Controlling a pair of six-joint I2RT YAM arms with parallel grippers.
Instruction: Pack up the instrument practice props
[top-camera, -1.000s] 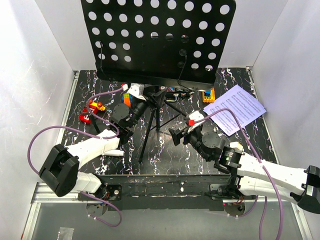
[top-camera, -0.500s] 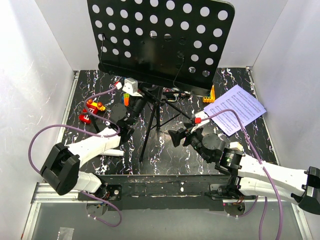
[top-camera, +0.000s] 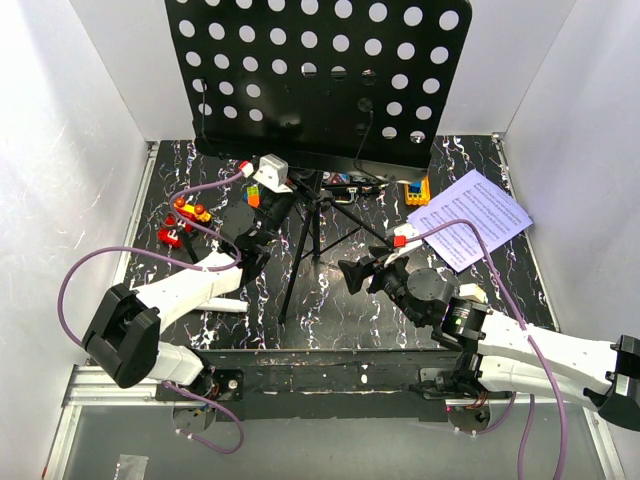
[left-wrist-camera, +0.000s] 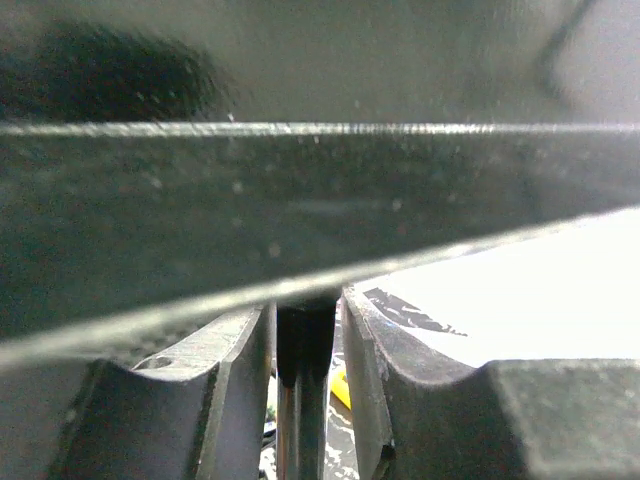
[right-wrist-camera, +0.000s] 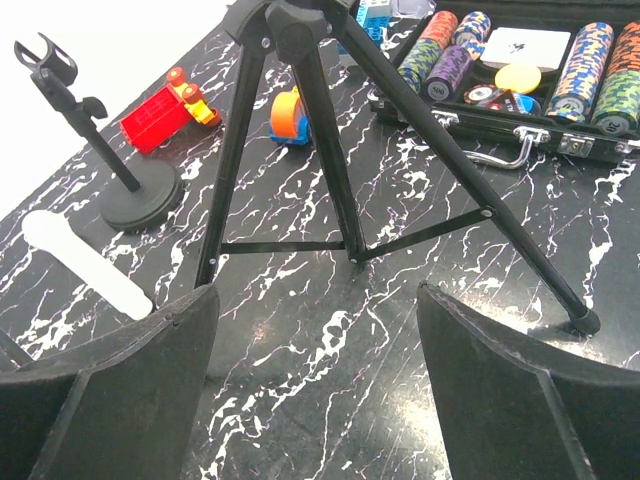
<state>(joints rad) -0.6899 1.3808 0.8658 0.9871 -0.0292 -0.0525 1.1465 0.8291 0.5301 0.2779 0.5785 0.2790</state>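
Observation:
The black music stand has its perforated desk (top-camera: 318, 75) at the top centre, and its tripod legs (top-camera: 312, 232) stand on the marbled table. My left gripper (top-camera: 281, 197) is shut on the stand's pole (left-wrist-camera: 305, 380) just under the desk's lower edge (left-wrist-camera: 300, 200). My right gripper (top-camera: 352, 275) is open and empty, low over the table in front of the tripod (right-wrist-camera: 300, 120). White sheet-music pages (top-camera: 470, 216) lie at the right. The white microphone (right-wrist-camera: 85, 262) lies on the table beside its black round-base stand (right-wrist-camera: 138, 203).
A black case of poker chips (right-wrist-camera: 520, 80) lies behind the tripod. Red toy blocks (top-camera: 180, 218) sit at the left, an orange one (right-wrist-camera: 287, 117) by the tripod, a yellow one (top-camera: 415, 190) under the desk's right edge. White walls close in three sides.
Over the second the desk tilted, right side down, then swung back near level, held by my left gripper. My right gripper shifted slightly and stays open.

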